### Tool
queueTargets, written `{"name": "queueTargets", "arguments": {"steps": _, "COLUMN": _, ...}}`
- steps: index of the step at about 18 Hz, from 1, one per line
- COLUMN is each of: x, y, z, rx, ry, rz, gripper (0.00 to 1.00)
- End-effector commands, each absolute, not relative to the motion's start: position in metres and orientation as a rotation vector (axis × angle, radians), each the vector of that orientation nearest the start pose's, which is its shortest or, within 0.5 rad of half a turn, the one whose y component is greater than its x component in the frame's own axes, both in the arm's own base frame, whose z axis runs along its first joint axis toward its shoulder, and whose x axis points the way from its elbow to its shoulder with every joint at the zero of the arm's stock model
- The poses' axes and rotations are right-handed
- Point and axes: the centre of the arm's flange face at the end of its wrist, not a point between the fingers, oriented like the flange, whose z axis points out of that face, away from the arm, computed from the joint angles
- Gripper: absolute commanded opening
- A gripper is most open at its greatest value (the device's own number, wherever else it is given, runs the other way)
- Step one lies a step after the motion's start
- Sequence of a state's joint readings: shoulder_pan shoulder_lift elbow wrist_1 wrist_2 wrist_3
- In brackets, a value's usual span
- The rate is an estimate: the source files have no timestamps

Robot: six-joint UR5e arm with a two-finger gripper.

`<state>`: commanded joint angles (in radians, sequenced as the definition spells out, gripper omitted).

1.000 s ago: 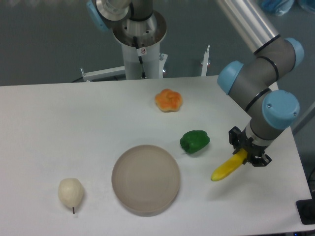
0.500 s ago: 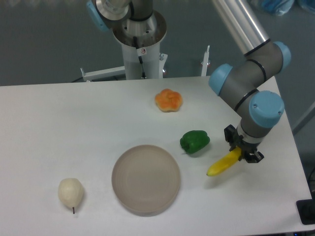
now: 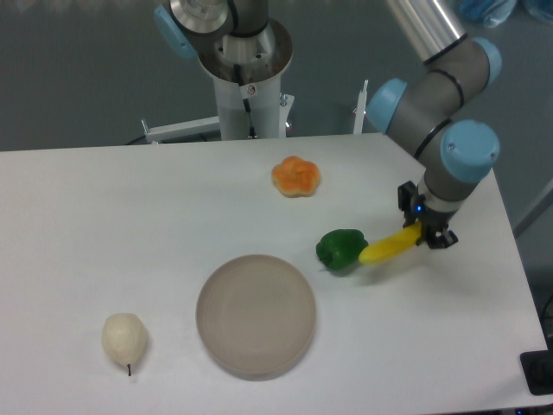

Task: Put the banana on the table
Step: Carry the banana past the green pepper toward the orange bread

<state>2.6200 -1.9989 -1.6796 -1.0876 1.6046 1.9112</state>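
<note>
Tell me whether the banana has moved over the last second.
Yes. The banana, held in the gripper, moved up-left in the image toward the green pepper, its tip now beside it.

gripper (image 3: 422,230) fingers hide the banana (image 3: 387,247)'s right end; can't tell if its left tip touches the green pepper (image 3: 341,249); arm runs off the top edge

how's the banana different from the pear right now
The banana is bright yellow, slim and long; the pear is pale cream and plump. The banana is gripped at one end in the claw, near the table's right side; the pear lies free at the front left. The banana's tip reaches the green pepper; the pear has nothing nearby. Both are fruit.
</note>
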Motion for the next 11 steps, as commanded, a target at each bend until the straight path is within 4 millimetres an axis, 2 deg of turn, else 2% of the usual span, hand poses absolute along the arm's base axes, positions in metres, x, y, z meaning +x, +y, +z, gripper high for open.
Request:
{"name": "queueTargets", "arguments": {"steps": 1, "x": -0.455, "y": 0.412, "z": 0.249, "rx": -2.88, "ry": 1.334, "rz": -0.078, "gripper": 0.04}}
{"name": "queueTargets", "arguments": {"steps": 3, "x": -0.428, "y": 0.413, "z": 0.263, "rx": -2.858, "ry": 1.333, "rz": -0.068, "gripper": 0.04}}
{"name": "queueTargets", "arguments": {"steps": 4, "x": -0.401, "y": 0.422, "z": 0.266, "rx": -2.812, "ry": 1.344, "rz": -0.082, "gripper": 0.04}}
{"name": "queueTargets", "arguments": {"steps": 6, "x": -0.348, "y": 0.423, "z": 0.275, "rx": -2.797, "ry": 1.326, "rz": -0.09, "gripper": 0.04}}
{"name": "queueTargets", "arguments": {"steps": 7, "x": -0.328, "y": 0.431, "z": 0.276, "rx": -2.797, "ry": 1.329, "rz": -0.093, "gripper": 0.04}}
{"name": "queueTargets", "arguments": {"steps": 9, "x": -0.288, "y": 0.45, "z": 0.287, "rx": -2.815, "ry": 1.301, "rz": -0.072, "gripper": 0.04}}
{"name": "queueTargets", "arguments": {"steps": 10, "x": -0.269, "y": 0.46, "z": 0.286, "rx": -2.833, "ry": 1.26, "rz": -0.079, "gripper": 0.04}}
{"name": "queueTargets", "arguments": {"steps": 11, "x": -0.236, "y": 0.478, "z": 0.286, "rx": -2.852, "ry": 1.229, "rz": -0.081, "gripper": 0.04}}
